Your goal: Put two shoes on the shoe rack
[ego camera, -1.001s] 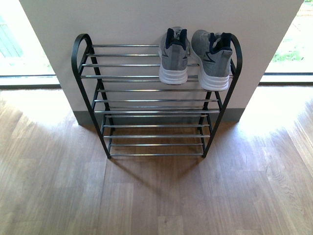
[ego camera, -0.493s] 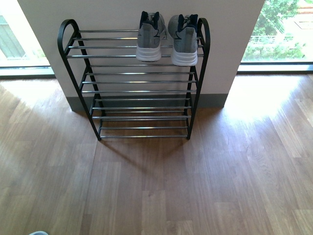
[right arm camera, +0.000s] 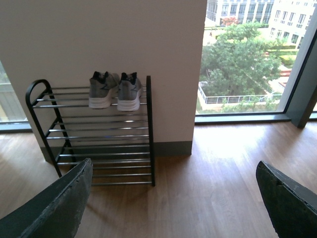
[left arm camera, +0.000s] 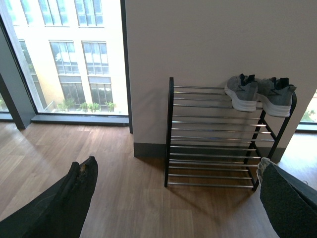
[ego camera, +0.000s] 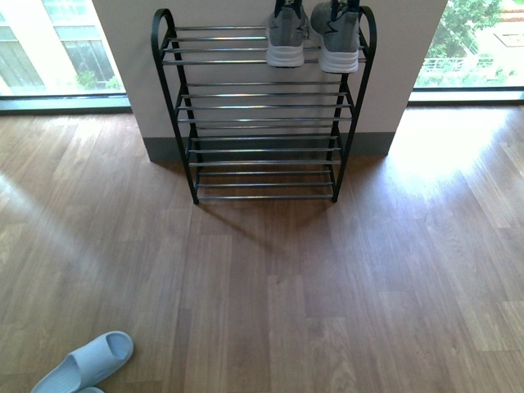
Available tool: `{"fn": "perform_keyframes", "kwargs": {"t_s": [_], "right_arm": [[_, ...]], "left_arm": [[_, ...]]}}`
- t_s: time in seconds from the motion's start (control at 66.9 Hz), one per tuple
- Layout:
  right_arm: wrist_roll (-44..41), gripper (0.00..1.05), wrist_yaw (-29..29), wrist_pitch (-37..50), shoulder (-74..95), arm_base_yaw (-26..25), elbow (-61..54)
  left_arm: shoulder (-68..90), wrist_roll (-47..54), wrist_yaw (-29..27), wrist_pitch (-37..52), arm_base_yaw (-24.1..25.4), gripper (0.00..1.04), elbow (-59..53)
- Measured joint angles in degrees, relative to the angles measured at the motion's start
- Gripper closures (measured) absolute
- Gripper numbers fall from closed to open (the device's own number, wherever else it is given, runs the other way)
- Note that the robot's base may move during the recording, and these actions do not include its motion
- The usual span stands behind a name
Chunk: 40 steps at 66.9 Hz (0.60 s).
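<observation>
The shoe rack [ego camera: 260,106] stands against a white wall at the top middle of the front view. Two grey knit sneakers, one [ego camera: 286,39] beside the other [ego camera: 337,41], sit side by side at the right end of its top shelf, heels outward. One pale blue slide [ego camera: 86,364] lies on the floor at the lower left, partly cut off by the frame edge. Neither gripper shows in the front view. My left gripper [left arm camera: 178,163] is open over bare floor, facing the rack [left arm camera: 213,130] and sneakers [left arm camera: 242,93]. My right gripper [right arm camera: 173,166] is open too, well back from the rack [right arm camera: 150,129].
Wooden plank floor [ego camera: 327,286] stretches between me and the rack. Floor-to-ceiling windows [ego camera: 49,49] flank the white wall section [right arm camera: 99,39] on both sides. A grey skirting strip [ego camera: 164,149] runs along the wall's base behind the rack.
The view has pulled back from the rack, which now sits higher and smaller in the front view. The pale blue slide has come into view at the lower left.
</observation>
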<state>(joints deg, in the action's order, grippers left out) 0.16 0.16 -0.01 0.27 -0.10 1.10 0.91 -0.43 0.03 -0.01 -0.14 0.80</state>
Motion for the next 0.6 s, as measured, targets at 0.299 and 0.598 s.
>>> {"fn": "perform_keyframes", "kwargs": {"t_s": [0.299, 0.598], "right_arm": [[0.00, 0.09, -0.11, -0.02, 0.00, 0.00, 0.00], [0.00, 0.09, -0.24, -0.02, 0.00, 0.00, 0.00]], "left_arm": [[0.00, 0.00, 0.00, 0.00, 0.00, 0.09, 0.00], [0.00, 0.00, -0.11, 0.00, 0.00, 0.09, 0.00]]}}
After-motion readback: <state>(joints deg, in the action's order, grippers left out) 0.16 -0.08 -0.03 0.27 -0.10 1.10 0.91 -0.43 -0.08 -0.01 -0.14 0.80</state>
